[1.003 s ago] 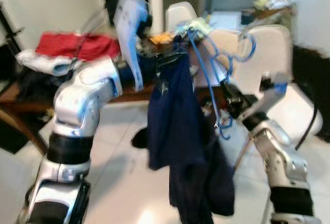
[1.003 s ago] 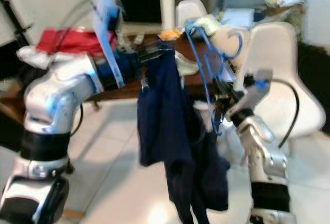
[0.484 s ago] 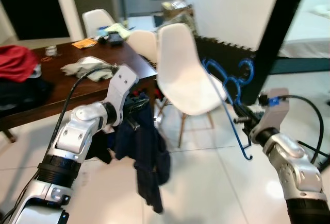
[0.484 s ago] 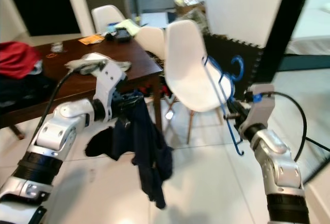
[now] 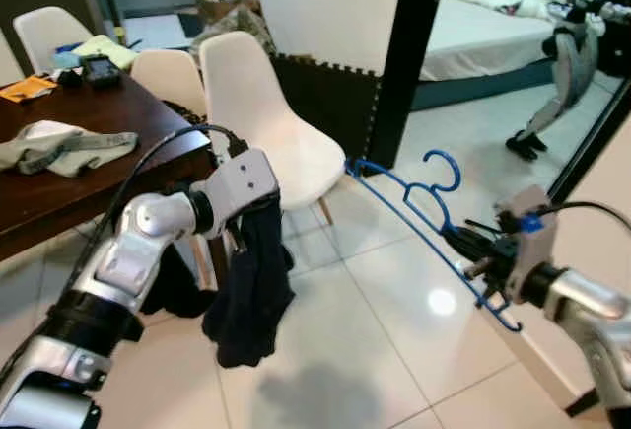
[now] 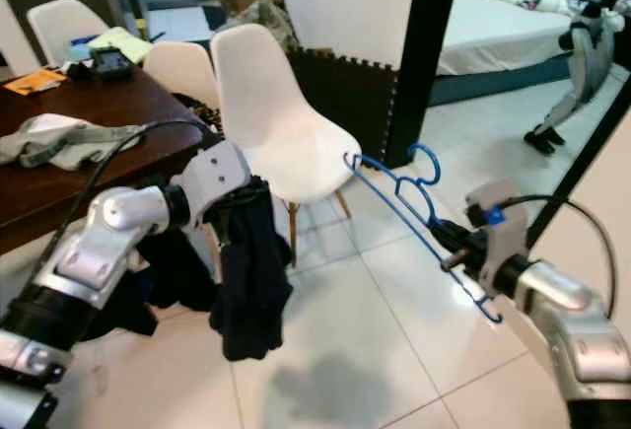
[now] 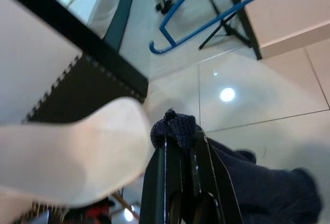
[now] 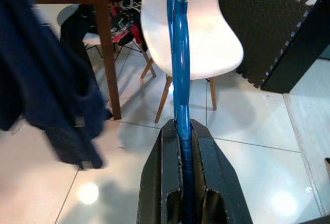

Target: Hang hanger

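A blue wire hanger slants over the tiled floor, hook end up, beside a black door post. My right gripper is shut on its sloping shoulder; in the right wrist view the shoulder runs out from between the black fingers. My left gripper is shut on a dark navy garment that hangs limp toward the floor, left of the hanger. In the left wrist view the cloth bunches at the fingertips, and the hanger shows farther off.
A white chair stands just behind the garment, beside a dark wooden table with a pale cloth on it. The black door post rises ahead; past it is a bed. A black foam mat leans on the wall.
The camera has swung right, from the table toward the doorway. Both grippers keep their holds. The hanger now lies flatter and lower, and the garment hangs closer to the chair.
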{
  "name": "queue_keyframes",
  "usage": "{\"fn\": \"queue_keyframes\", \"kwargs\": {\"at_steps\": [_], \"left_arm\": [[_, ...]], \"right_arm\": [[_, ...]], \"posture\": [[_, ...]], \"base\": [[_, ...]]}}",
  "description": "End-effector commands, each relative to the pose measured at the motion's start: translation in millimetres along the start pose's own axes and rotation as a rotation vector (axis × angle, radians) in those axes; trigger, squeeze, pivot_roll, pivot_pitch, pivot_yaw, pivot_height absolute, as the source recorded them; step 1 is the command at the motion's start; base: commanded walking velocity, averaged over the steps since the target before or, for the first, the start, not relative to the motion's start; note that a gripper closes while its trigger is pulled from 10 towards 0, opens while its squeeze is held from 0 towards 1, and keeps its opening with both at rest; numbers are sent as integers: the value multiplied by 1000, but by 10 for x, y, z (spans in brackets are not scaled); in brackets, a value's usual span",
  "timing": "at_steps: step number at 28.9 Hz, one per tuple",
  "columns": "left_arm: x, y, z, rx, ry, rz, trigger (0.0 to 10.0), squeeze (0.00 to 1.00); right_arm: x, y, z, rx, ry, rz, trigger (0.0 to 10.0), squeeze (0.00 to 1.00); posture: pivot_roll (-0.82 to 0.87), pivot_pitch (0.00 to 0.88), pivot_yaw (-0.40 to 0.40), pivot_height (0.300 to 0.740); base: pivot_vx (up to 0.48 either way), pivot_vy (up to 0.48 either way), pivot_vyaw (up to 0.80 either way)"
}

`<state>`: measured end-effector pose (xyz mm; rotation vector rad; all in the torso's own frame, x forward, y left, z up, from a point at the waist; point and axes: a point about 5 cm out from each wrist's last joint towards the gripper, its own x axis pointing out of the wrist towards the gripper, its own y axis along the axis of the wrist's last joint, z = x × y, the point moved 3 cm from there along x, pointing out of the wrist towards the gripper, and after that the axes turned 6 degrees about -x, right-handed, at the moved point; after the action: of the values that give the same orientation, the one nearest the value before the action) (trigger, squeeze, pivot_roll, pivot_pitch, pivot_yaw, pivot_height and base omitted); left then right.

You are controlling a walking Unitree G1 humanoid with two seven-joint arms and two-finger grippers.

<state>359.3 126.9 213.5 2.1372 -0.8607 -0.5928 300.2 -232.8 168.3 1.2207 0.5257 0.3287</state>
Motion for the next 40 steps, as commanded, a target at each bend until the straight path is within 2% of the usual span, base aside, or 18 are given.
{"fn": "queue_keyframes", "kwargs": {"at_steps": [1, 2, 3, 5, 6, 8, 10, 18, 21, 26, 27, 29, 31, 33, 37, 38, 40], "left_arm": [[-25, 55, -12, 45, -52, 26, 10000, 0], [-54, 79, -1, 50, -108, 43, 10000, 0], [-54, 79, -1, 50, -108, 43, 10000, 0], [-102, 109, 30, 57, -200, 64, 10000, 0], [-102, 109, 30, 57, -200, 64, 10000, 0], [-139, 118, 34, 59, -285, 62, 10000, 0], [-149, 106, -5, 77, -322, 51, 10000, 0], [-48, 77, -202, 168, -304, -27, 10000, 0], [-24, 129, -213, 199, -339, -20, 10000, 0], [-13, 149, -192, 226, -377, 2, 10000, 0], [4, 168, -159, 272, -395, 10, 10000, 0], [4, 168, -159, 272, -395, 10, 10000, 0], [56, 235, -115, 340, -396, 52, 10000, 0], [88, 272, -111, 359, -378, 81, 10000, 0], [85, 254, -97, 379, -365, 90, 10000, 0], [68, 217, -67, 416, -373, 80, 10000, 0], [62, 202, -57, 431, -380, 76, 10000, 0]], "right_arm": [[-70, -12, -27, -16, 52, -18, 10000, 0], [-157, -23, -21, -41, 92, -46, 10000, 0], [-157, -23, -21, -41, 92, -46, 10000, 0], [-267, -32, -20, -76, 148, -86, 10000, 0], [-267, -32, -20, -76, 148, -86, 10000, 0], [-341, -28, -14, -113, 188, -124, 10000, 0], [-386, -6, -21, -130, 220, -138, 10000, 0], [-445, 33, -107, -157, 319, -174, 10000, 0], [-498, 67, -287, -168, 423, -182, 10000, 0], [-510, 72, -311, -170, 430, -184, 10000, 0], [-478, 71, -274, -171, 395, -177, 10000, 0], [-478, 71, -274, -171, 395, -177, 10000, 0], [-411, 72, -240, -149, 341, -147, 10000, 0], [-388, 72, -251, -127, 329, -129, 10000, 0], [-432, 72, -282, -103, 337, -116, 10000, 0], [-484, 82, -274, -95, 343, -113, 10000, 0], [-503, 90, -259, -93, 343, -113, 10000, 0]], "posture": [[-1, 0, -13, 740], [0, 0, -15, 740], [0, 0, -15, 740], [0, 0, -15, 740], [0, 0, -15, 740], [-3, 0, -11, 740], [-3, 0, -11, 740], [-9, 11, -4, 740], [-17, 24, 4, 740], [-18, 25, 5, 740], [-19, 24, 8, 740], [-19, 24, 8, 740], [-22, 25, 12, 740], [-22, 27, 13, 740], [-22, 26, 8, 740], [-23, 26, 6, 740], [-23, 26, 6, 740]], "base": [[0, 0, -788], [0, 0, -788], [0, 0, -788], [0, 0, -788], [0, 0, -788], [0, 0, -784], [0, 0, -781], [0, 0, -781], [0, 0, -781], [0, 0, -781], [0, 0, -781], [0, 0, -781], [0, 0, -781], [0, 0, -788], [0, 0, -786], [0, 0, -788], [0, 0, -788]]}}
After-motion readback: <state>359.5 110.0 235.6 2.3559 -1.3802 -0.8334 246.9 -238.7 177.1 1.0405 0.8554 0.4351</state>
